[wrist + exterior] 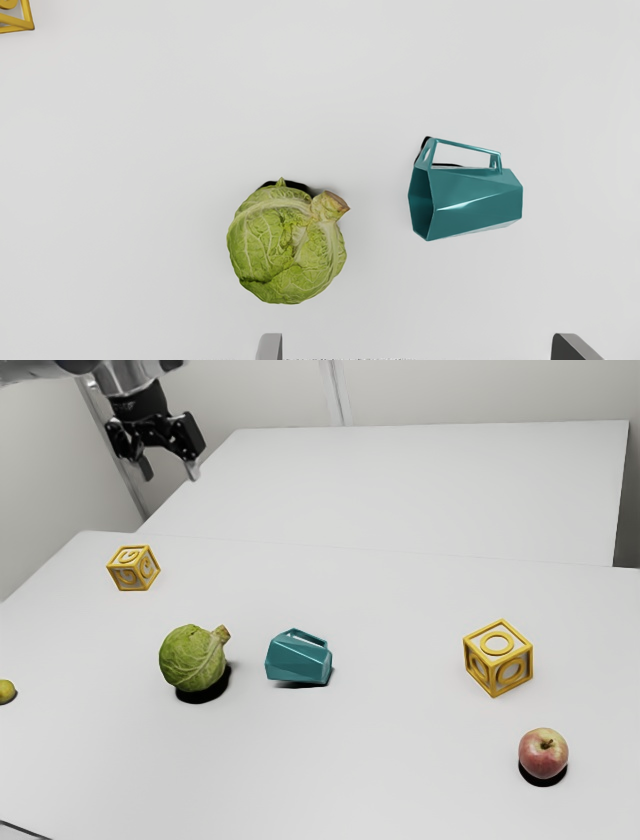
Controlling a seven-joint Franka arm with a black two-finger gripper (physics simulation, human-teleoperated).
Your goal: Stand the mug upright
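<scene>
Exterior view: mug (298, 659) seen lying on its side on the desk (400, 760), cabbage (194, 659) near at its 9 o'clock, yellow block (498, 658) well off at 3, apple (543, 753) at 4.
Gripper (169, 472): open, raised above the desk at the mug's 11 o'clock; in the wrist view the fingers (270, 347) are set wide apart with nothing held.
Mug mouth: turned toward the cabbage, about 9 o'clock in the exterior view; base pointed away from it.
Mug handle (467, 146): thin, angular, on the side of the body away from the fingertips in the wrist view.
Weight, stiffness: judged light and rigid; no squash expected. Material can't be confirmed; if ceramic, rim and handle could be chipped by a hard knock.
Surface: glossy, faceted, tapered toward the base. Slip or twist likely if corners are pinched; flat opposing facets preferred.
Grip point: body best taken squarely across, near the base end where handle interference is least. Handle alone not advised, swing likely.
Uprighting: mouth to be rolled up, base lowered flat, released only once seated.
Clearance: cabbage to be kept out of the finger path at the mouth end.
</scene>
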